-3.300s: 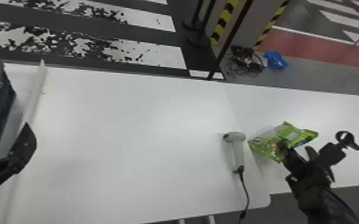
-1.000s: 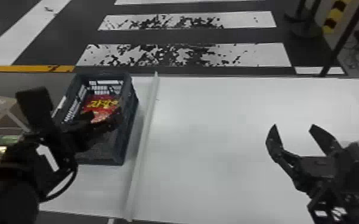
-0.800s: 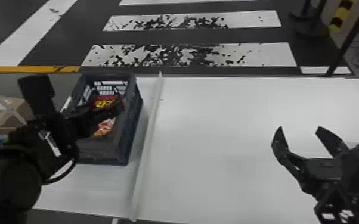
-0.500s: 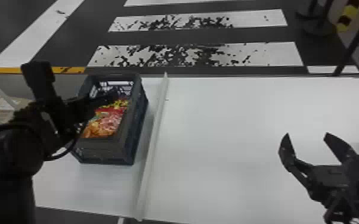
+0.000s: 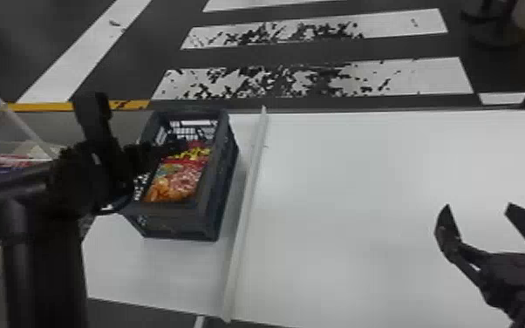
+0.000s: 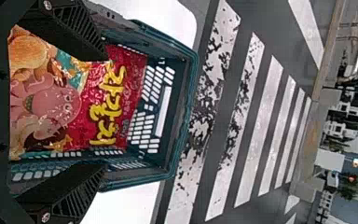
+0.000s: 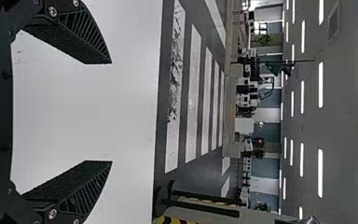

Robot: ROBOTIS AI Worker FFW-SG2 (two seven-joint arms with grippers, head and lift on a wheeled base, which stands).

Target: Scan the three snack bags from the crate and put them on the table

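A red snack bag with yellow lettering (image 5: 182,174) lies in the dark crate (image 5: 227,174) at the left of the table. My left gripper (image 5: 161,150) is over the crate's left side. In the left wrist view the left gripper (image 6: 106,112) is open, its fingers on either side of the bag (image 6: 107,100), inside or above the crate (image 6: 179,116); whether they touch it I cannot tell. Over the right part of the table, my right gripper (image 5: 477,209) stands open with nothing between its fingers, as the right gripper (image 7: 111,112) also shows in its wrist view.
A raised white strip (image 5: 248,200) runs front to back on the table (image 5: 362,196), just right of the crate. A wire rack with packaged goods (image 5: 8,163) stands beyond the table's left side. Striped posts stand behind the table at the right.
The head view has swung left from the scanner and green bag to the crate, shifting slightly at the end. My left gripper, now over the crate, has shifted relative to it, uncovering more of the red bag.
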